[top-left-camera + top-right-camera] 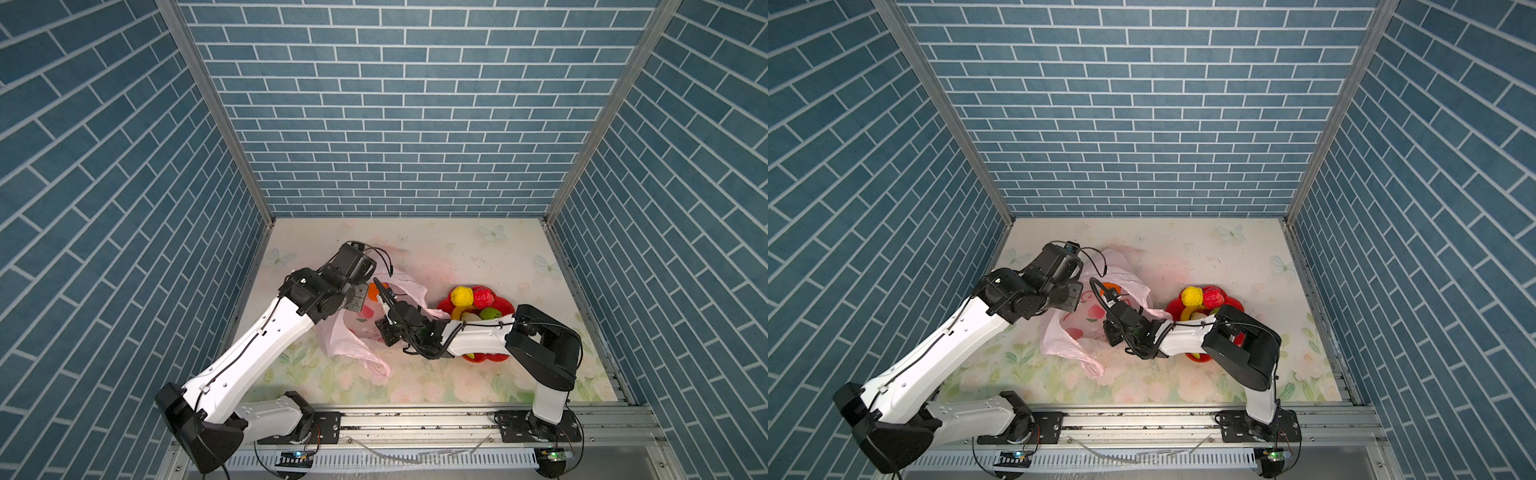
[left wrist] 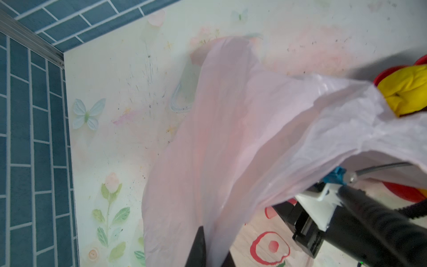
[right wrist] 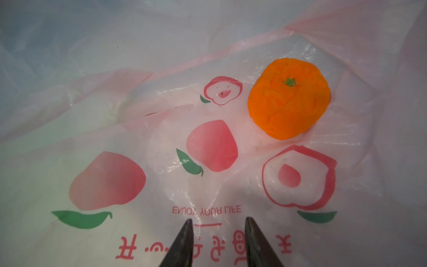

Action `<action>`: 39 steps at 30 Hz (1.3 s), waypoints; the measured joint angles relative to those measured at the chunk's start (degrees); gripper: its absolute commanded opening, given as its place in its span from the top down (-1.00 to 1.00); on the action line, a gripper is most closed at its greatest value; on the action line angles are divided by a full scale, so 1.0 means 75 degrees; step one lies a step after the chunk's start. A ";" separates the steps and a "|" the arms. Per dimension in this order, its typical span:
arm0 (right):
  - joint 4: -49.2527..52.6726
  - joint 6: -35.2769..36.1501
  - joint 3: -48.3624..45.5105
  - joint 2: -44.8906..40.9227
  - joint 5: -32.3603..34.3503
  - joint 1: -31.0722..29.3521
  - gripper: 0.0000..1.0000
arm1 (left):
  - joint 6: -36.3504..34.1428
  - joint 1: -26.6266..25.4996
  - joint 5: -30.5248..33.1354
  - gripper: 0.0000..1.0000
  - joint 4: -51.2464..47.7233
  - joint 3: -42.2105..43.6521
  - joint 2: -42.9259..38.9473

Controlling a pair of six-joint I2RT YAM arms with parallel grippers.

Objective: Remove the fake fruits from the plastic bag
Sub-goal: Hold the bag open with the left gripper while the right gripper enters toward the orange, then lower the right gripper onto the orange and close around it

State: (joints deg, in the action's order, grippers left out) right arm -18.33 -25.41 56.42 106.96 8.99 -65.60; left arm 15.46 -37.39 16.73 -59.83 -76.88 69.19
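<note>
Pinching plastic bag (image 2: 231, 138) edge, left claw (image 2: 213, 254), right claw (image 3: 218, 242) parted inside, orange (image 3: 288, 99) ahead

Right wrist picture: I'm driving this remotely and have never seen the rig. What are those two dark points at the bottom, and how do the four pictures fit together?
Those dark points are the fingertips of the right gripper, seen by a camera on that arm's wrist. They stand apart and hold nothing. They are inside the plastic bag, and the orange lies ahead of them on the film. The left wrist picture works the same way: the left gripper is shut on a fold of the bag, holding it up. Both top views look down from overhead on two white-and-black arms over a flowered table. Beside the bag stands a red plate with a lemon, a red berry and other fruits already out.
</note>
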 measured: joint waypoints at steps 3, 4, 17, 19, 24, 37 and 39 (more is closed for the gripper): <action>0.0055 0.0000 0.0000 0.0134 0.0020 -0.0070 0.26 | -0.0012 0.0157 -0.0038 0.79 0.0096 -0.0003 -0.0181; 0.0058 0.0000 -0.0003 0.0178 0.0026 -0.0090 0.26 | -0.0017 0.0219 -0.0067 0.78 0.0105 -0.0003 -0.0201; 0.0417 0.0044 0.0058 0.0385 0.0143 -0.0204 0.05 | -0.0114 0.0976 -0.0761 0.79 0.0460 -0.0015 -0.0009; 0.0880 0.0064 0.0341 0.0408 0.0219 -0.0204 -0.08 | -0.0067 0.0991 -0.1064 0.79 0.0726 0.0213 -0.0149; 0.1760 0.0029 0.1655 0.0551 0.0522 -0.0181 -0.29 | -0.0044 0.0991 -0.1801 0.80 0.1037 0.0903 -0.0554; 0.2331 -0.0315 0.3337 0.1518 0.1075 -0.0085 -0.51 | -0.0452 0.0997 -0.2847 0.80 0.1367 0.2136 -0.2200; 0.2317 -0.0358 0.3340 0.1580 0.1134 -0.0076 -0.52 | -0.0501 0.0997 -0.2873 0.81 0.1364 0.2136 -0.2247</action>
State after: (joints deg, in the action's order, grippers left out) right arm -0.95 -28.10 81.47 118.80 17.50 -66.17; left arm 11.70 -29.91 -4.82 -49.60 -60.86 52.34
